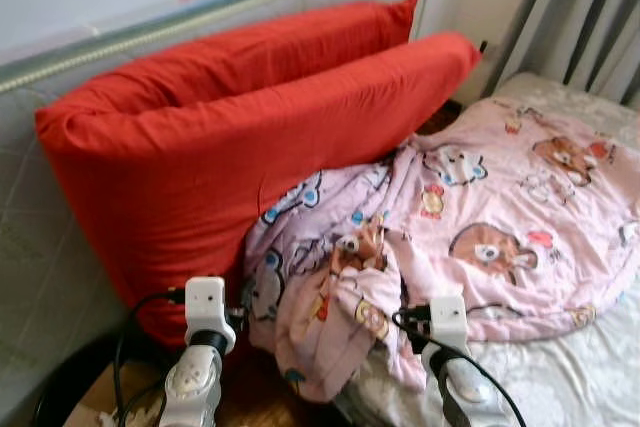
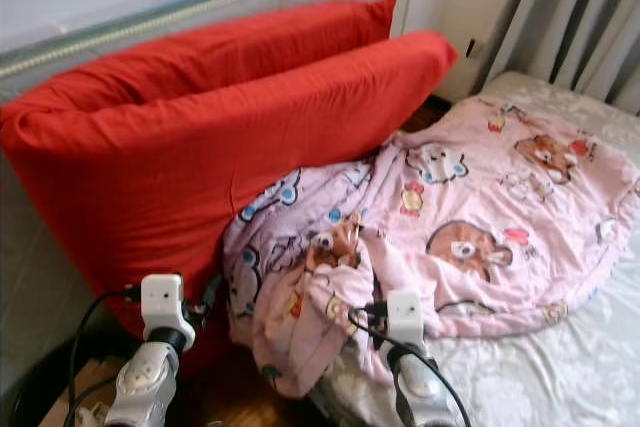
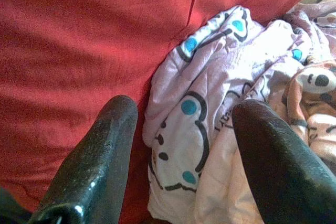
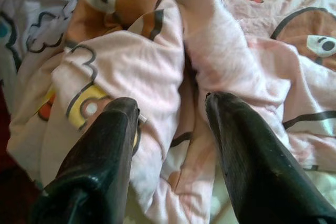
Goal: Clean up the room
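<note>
A pink blanket [image 1: 480, 227] printed with cartoon animals lies crumpled on the bed, its bunched corner [image 1: 320, 317] hanging over the bed's near edge. A big red folded mattress leans against the headboard to its left. In the left wrist view my left gripper [image 3: 181, 129] is open, its fingers either side of a blanket fold [image 3: 199, 124] next to the red mattress [image 3: 79, 51]. In the right wrist view my right gripper [image 4: 170, 111] is open just above the bunched blanket [image 4: 152, 77]. Both wrists [image 1: 205, 317] [image 1: 447, 332] show low in the eye views.
A padded grey headboard [image 1: 200, 17] runs along the left and back. Grey curtains [image 1: 590, 17] hang at the far right. The white sheet [image 1: 560, 367] shows at lower right. A strip of dark wooden floor [image 1: 250, 397] lies between the bed and the headboard.
</note>
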`<state>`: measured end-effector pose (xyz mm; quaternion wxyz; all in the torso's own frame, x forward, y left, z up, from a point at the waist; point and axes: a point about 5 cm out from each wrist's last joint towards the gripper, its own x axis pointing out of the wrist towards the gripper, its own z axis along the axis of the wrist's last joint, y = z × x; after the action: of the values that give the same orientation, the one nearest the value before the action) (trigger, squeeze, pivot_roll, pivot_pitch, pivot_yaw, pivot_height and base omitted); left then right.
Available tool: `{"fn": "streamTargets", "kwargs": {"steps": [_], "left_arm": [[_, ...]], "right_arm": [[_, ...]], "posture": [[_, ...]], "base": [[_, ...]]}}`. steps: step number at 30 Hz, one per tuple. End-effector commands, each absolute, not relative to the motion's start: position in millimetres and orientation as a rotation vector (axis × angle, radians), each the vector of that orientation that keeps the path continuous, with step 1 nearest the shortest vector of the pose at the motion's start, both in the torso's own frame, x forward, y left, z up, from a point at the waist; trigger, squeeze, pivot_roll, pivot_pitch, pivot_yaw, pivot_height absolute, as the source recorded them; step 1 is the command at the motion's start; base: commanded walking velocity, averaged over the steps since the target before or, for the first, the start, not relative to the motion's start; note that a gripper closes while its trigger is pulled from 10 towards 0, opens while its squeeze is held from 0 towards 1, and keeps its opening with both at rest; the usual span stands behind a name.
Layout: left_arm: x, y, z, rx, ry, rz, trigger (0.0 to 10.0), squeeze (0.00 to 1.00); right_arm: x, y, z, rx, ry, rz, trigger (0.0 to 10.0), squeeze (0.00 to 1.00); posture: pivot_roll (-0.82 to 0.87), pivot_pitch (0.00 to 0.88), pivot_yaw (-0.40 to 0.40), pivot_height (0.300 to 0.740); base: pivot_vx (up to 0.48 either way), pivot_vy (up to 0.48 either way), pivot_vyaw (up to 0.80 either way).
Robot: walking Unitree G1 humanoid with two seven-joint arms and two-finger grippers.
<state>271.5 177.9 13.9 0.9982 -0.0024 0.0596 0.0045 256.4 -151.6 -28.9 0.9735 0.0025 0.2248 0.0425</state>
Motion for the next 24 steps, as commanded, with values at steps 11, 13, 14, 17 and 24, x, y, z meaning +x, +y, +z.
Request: {"fn": "streamTargets", "kwargs": {"steps": [11,13,14,17,24], "left_arm": [[270.6,176.4,12.1,-0.012,0.135,-0.002,10.0,0.0],[270.7,176.4,12.3,-0.012,0.136,-0.003,10.0,0.0],[270.7,176.2,12.3,-0.013,0.135,-0.004,10.0,0.0],[270.8,176.2,12.4,-0.013,0.135,-0.005,10.0,0.0],[271.2,174.3,12.6,-0.02,0.139,-0.019,10.0,0.0]], "right_arm": [[249.3,-148.8,-35.5,0.014,0.494,0.101,10.0,0.0],[248.2,-149.0,-36.8,0.011,0.504,0.1,10.0,0.0],[247.4,-149.4,-37.6,0.006,0.512,0.099,10.0,0.0],[246.5,-149.8,-38.8,-0.001,0.523,0.097,10.0,0.0],[244.9,-151.6,-41.8,-0.015,0.562,0.082,10.0,0.0]], "posture": [[-0.04,0.061,-0.02,0.661],[-0.03,0.061,-0.019,0.661],[-0.03,0.061,-0.019,0.661],[-0.03,0.061,-0.019,0.661],[-0.04,0.064,-0.016,0.661]], "base": [[0.0,0.0,0.0],[0.0,0.0,0.0],[0.0,0.0,0.0],[0.0,0.0,0.0],[0.0,0.0,0.0]]}}
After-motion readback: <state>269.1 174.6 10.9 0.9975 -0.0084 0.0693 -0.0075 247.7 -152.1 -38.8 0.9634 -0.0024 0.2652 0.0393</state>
